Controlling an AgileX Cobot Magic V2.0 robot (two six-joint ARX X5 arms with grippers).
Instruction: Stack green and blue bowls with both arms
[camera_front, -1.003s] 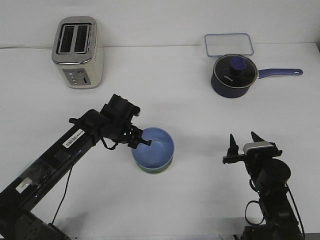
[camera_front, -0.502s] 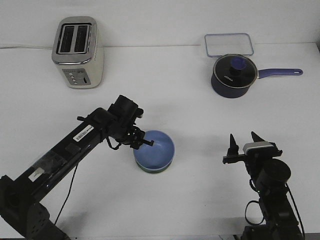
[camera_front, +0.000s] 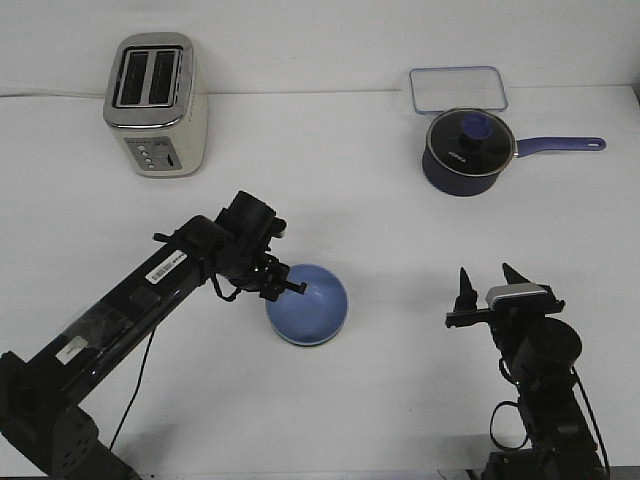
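The periwinkle blue bowl (camera_front: 310, 306) sits upright on the white table at centre. Only a thin pale edge shows under its near side, so the mint green bowl is hidden beneath it. My left gripper (camera_front: 289, 284) reaches in from the left, its fingers closed over the blue bowl's left rim. My right gripper (camera_front: 487, 279) is open and empty, fingers pointing up, well to the right of the bowls near the table's front.
A silver toaster (camera_front: 156, 104) stands at the back left. A dark navy pot (camera_front: 468, 152) with a purple handle stands at the back right, a clear lidded container (camera_front: 457, 88) behind it.
The left arm has lowered the blue bowl down into the green bowl; the green rim that showed below it is now covered. The right arm has not moved.
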